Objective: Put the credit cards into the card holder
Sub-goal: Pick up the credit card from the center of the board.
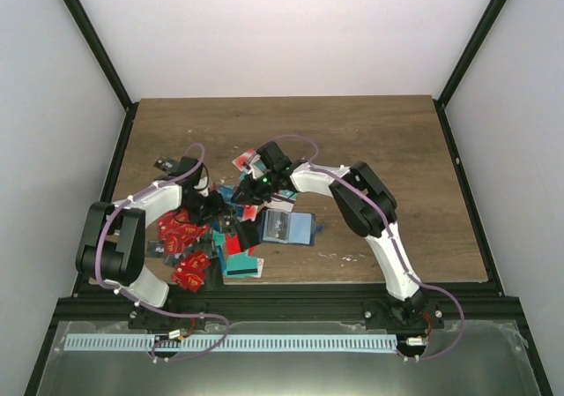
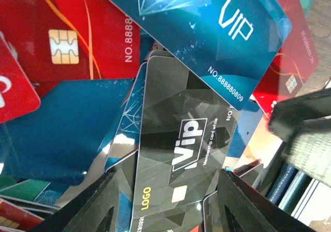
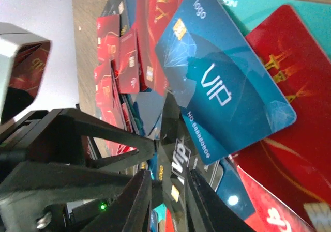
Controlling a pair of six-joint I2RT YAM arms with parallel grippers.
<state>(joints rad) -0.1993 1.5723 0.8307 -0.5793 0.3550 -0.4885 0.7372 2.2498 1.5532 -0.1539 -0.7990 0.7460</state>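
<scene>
Where your left gripper (image 2: 168, 190) hangs over the heap of credit cards (image 1: 189, 268), its two fingers (image 2: 98, 209) sit against the long edges of a black VIP card (image 2: 176, 139). They are part open across the card's width, and it is tipped up off the pile. Just beyond those fingertips a teal VIP card (image 2: 207, 30) overlaps the black one's far end, and a red chip card (image 2: 62, 35) lies off toward the left finger's side. Your right gripper (image 3: 166, 183) meets the same black card from the opposite side, jaws drawn narrow with the card's edge standing between them. You cannot tell whether its pads actually press the card. The two grippers are close together over the middle of the heap. The card holder (image 1: 301, 230), blue, lies flat on the table (image 1: 397, 149) just beside the right gripper on the side toward the arm bases, at the heap's right fringe and apart from both sets of fingers.
</scene>
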